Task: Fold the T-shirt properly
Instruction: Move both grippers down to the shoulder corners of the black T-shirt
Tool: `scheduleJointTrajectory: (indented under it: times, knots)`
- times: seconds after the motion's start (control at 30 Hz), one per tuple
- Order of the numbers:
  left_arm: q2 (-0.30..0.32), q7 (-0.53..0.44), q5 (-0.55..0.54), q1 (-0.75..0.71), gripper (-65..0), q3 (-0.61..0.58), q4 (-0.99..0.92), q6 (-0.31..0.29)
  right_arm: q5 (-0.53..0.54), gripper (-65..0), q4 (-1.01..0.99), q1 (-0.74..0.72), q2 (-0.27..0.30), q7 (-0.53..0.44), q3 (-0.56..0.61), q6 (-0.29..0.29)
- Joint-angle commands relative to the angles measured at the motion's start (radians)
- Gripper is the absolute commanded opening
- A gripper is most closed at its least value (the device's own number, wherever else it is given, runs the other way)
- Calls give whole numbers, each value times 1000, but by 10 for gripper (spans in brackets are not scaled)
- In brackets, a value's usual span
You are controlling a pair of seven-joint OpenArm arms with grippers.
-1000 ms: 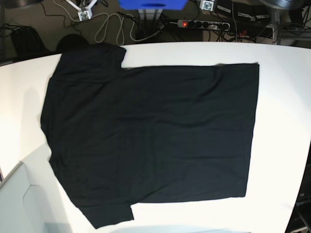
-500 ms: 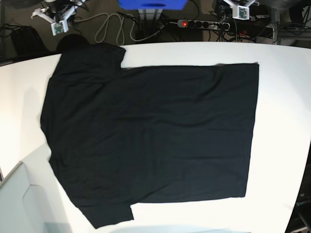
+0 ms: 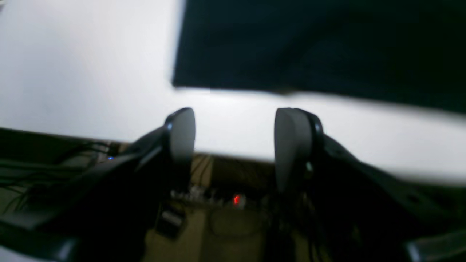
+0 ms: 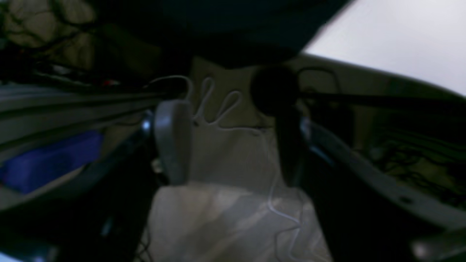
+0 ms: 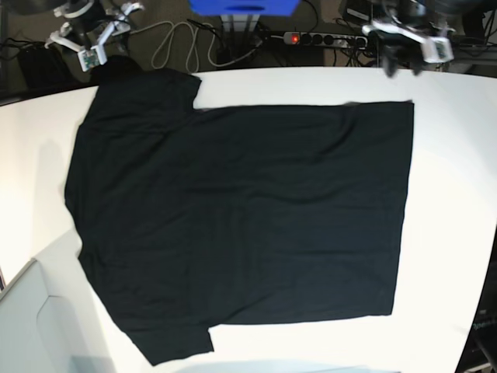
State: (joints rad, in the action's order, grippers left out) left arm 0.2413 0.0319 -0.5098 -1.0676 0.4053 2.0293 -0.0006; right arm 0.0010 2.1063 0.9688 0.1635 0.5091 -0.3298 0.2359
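**Shirt flat, no fold made yet**

The T-shirt [image 5: 241,225] lies spread out, plain black side up, on the white bench [image 5: 454,202], with no fold in it; every fold is left to do. Both tools hang beyond the bench's far edge, holding nothing. The left tool [image 3: 233,145] has its jaws spread, the shirt's hem corner just ahead of it across a strip of bare bench. The right tool [image 4: 229,142] is spread too, the sleeve edge ahead of and above it. Behind both tools, cables [image 5: 175,43], a power strip [image 5: 322,37] and a blue box [image 5: 242,6] sit on the floor.
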Motion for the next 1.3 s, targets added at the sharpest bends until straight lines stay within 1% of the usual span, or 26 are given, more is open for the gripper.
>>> scheduleJointTrajectory:
  times: [0.0, 0.03, 0.07, 0.13, 0.23, 0.3, 0.33, 0.4, 0.47, 0.5, 0.57, 0.7, 0.93, 1.07, 1.13, 1.17, 1.2, 1.27]
  knots:
    - [3, -23, -17, 10, -318, 27, 12, 0, 3, -287, 15, 5, 6, -16, -12, 33]
    - [3, -16, -29, 37, -318, 43, 9, 0, 3, -287, 15, -6, 6, -16, -13, 41]
    - [3, 13, -28, 65, -318, 62, 3, 0, 3, -287, 15, -9, 6, -16, -15, 46]
    - [2, 112, -37, 128, -315, 96, -14, 0, 3, -287, 15, -15, 6, -16, -18, 46]
    - [-18, 265, -37, 252, -314, 172, -60, -2, 3, -287, 13, -26, 6, -16, -16, 46]
    - [-35, 337, -37, 335, -313, 220, -117, -5, 3, -287, 13, -26, 6, -16, -13, 46]
    - [-36, 366, -37, 370, -313, 240, -143, -29, 3, -287, 13, -27, 6, -16, -13, 46]
    - [-38, 409, -37, 425, -313, 269, -198, -111, 3, -287, 13, -35, 6, -16, -13, 46]
    - [-40, 440, -37, 482, -314, 284, -267, -172, 3, -287, 12, -44, 6, -10, -16, 46]
    - [-40, 452, -36, 504, -314, 289, -301, -187, 3, -287, 12, -47, 6, 6, -16, 46]
    - [-40, 465, -37, 541, -314, 291, -365, -200, 3, -287, 12, -61, 6, 33, -18, 49]
    - [-40, 463, -37, 564, -314, 283, -439, -206, 3, -287, 12, -73, 6, 67, -18, 59]
    - [-40, 461, -39, 582, -314, 209, -447, -206, 3, -287, 12, -73, 5, 67, -13, 59]
    - [-41, 461, -39, 582, -316, 197, -447, -206, 3, -287, 12, -73, 5, 67, -18, 59]
    - [-55, 461, -39, 582, -323, 197, -447, -206, 3, -287, 12, -73, 5, 67, -19, 58]
    - [-58, 461, -39, 580, -343, 197, -447, -207, 3, -287, 12, -73, 5, 64, -19, 58]
    - [-58, 465, -39, 579, -382, 197, -447, -207, 3, -287, 12, -73, 5, 59, -19, 58]
    - [-59, 468, -39, 577, -484, 197, -447, -207, 3, -287, 13, -77, 5, 58, -19, 56]
